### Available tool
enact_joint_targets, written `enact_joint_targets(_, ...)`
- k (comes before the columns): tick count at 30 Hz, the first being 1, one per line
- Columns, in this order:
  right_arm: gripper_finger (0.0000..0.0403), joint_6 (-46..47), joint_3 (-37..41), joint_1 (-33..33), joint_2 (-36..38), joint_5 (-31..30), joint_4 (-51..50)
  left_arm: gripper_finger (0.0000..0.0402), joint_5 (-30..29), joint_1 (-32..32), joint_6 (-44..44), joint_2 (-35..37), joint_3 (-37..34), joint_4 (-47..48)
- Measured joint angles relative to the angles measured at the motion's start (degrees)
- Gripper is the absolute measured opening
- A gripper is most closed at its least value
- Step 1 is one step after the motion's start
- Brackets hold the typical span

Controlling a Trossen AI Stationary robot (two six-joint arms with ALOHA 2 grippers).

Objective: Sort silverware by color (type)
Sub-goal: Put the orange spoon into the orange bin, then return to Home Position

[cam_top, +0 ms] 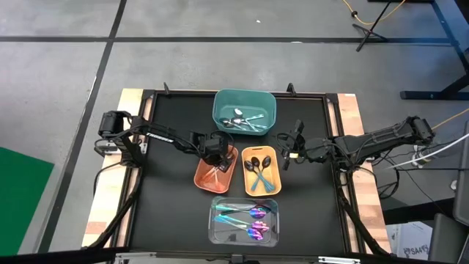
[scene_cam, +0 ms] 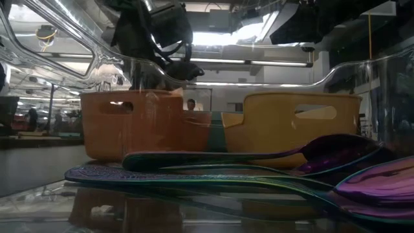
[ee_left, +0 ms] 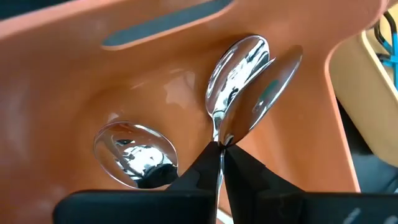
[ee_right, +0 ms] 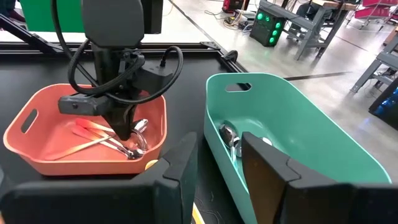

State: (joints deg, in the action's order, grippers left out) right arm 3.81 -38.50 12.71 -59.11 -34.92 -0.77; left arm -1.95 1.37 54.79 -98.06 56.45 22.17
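My left gripper reaches down into the orange bin and is shut on a silver-bowled spoon. Another silver spoon bowl and orange handles lie in that bin. My right gripper hangs open and empty just to the right of the teal bin and the yellow bin. The teal bin holds plain silver pieces. The yellow bin holds black-headed spoons. The clear bin holds iridescent spoons. My left gripper pinches the spoon's thin neck, just behind its bowl, between its two fingertips. The fingers come from above, pointing down into the orange bin. The spoon's bowl points away from the fingers, low in the bin near its wall. Whether the bowl rests on the floor, I cannot tell.
The four bins stand close together in the middle of the black mat. Bare mat lies to the left and right of them. The table's wooden edges frame the mat. The room behind shows in the low view.
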Motion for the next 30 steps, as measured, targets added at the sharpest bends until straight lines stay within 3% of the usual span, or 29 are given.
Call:
enact_joint_targets(12, 0.0115, 0.0, 0.0, 0.0, 0.0, 0.0, -0.4, 0.0014, -0.1, 0.0, 0.6, 0.0, 0.0, -0.1)
enact_joint_targets(22, 0.0115, 0.0, 0.0, 0.0, 0.0, 0.0, -0.4, 0.0076, -0.5, 0.0, 0.6, 0.0, 0.0, -0.9)
enact_joint_targets(30, 0.0115, 0.0, 0.0, 0.0, 0.0, 0.0, -0.2, 0.0078, 0.8, 0.0, 0.1, 0.7, 0.0, -1.4)
